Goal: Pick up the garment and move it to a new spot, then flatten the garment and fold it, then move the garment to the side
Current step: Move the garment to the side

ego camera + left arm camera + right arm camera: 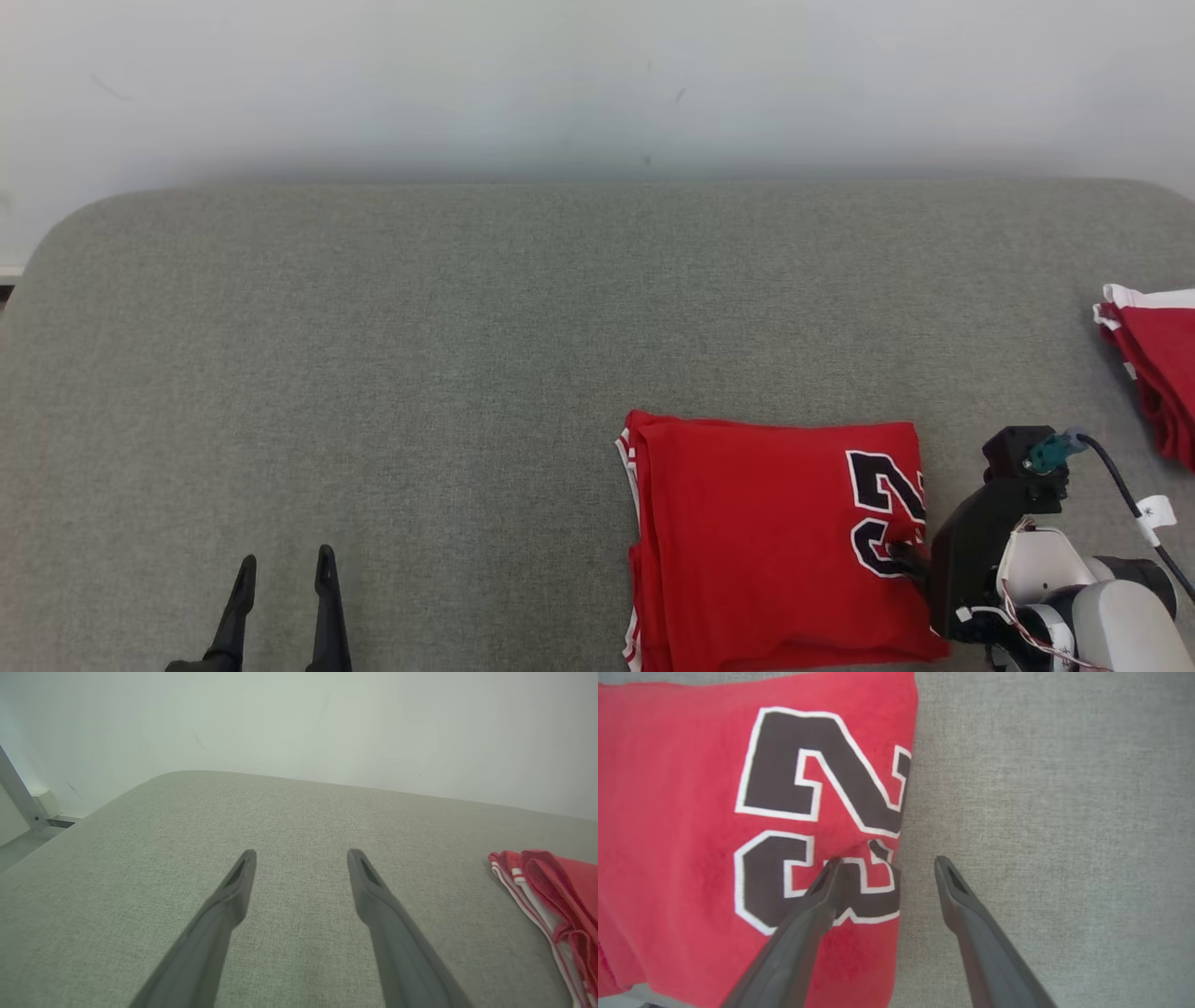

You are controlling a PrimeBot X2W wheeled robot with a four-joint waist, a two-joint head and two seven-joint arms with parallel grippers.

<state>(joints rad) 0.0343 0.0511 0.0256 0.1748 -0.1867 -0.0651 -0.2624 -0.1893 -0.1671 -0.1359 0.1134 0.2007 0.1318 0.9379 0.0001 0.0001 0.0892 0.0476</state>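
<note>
**A:** Well, where does the garment sit?

**B:** The garment [747, 541] lies folded into a flat red block at about five o'clock on the grey fabric worktop [448, 327]. White trim runs along its nine o'clock edge.

**A:** Any writing on it?

**B:** Black numerals [817, 765] edged in white, at its three o'clock end. The "2" is plain. The one beside it looks like a "3", partly under a dark finger.

**A:** And the right hand?

**B:** The right hand [887, 861] is at that same end, spread wide across the garment's edge. One finger is over the numerals, the other over bare grey cloth. It has hold of nothing. Whether the finger presses on the fabric, I cannot tell.

**A:** The left hand?

**B:** The left hand [286, 557] is at seven o'clock, well apart from the garment. It is spread just as wide and empty, over bare worktop.

**A:** Anything else?

**B:** A second red cloth [1158, 364] with white trim lies at three o'clock. A white tag [1156, 511] hangs on the dark cable [1116, 481], its mark too small to read.
</note>
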